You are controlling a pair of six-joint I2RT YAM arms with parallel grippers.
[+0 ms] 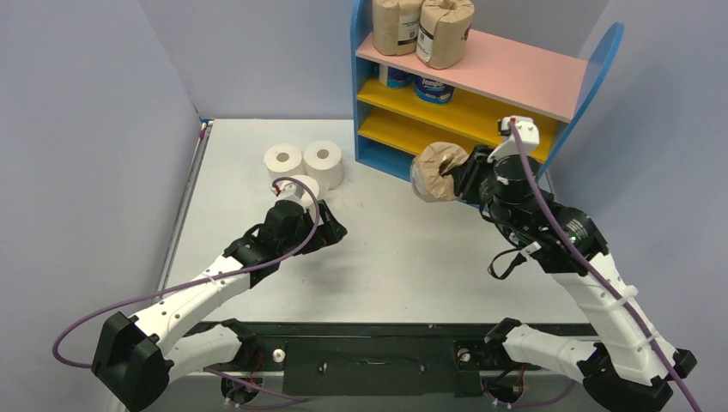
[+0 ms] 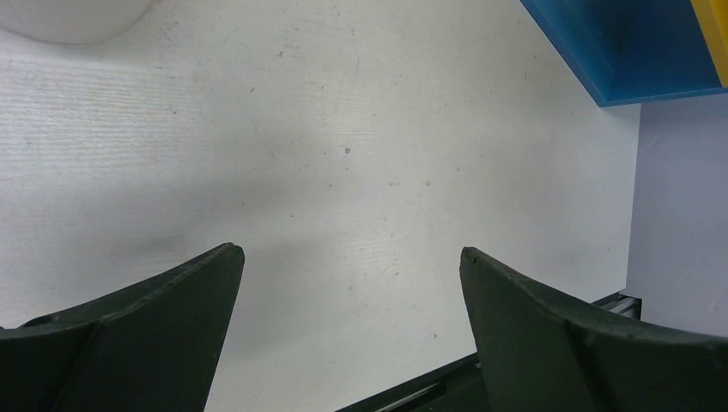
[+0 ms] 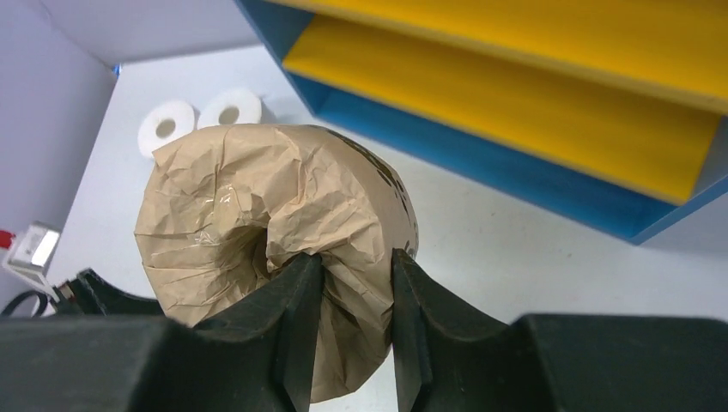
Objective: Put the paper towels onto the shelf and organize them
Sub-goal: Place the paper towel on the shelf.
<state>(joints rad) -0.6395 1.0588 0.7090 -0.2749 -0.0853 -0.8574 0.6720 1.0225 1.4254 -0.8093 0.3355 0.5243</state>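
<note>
Pinching a crumpled brown-paper roll point(image 3: 257, 206) by its hollow end, right gripper point(image 3: 354, 257); left gripper point(image 2: 350, 251) wide

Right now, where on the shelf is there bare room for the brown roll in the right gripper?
Pink top board: bare right of the two brown rolls at its left end. Middle yellow board: bare right of the Tempo rolls. Lower yellow board: what shows is bare. Crowded: the upper boards' left ends.
</note>
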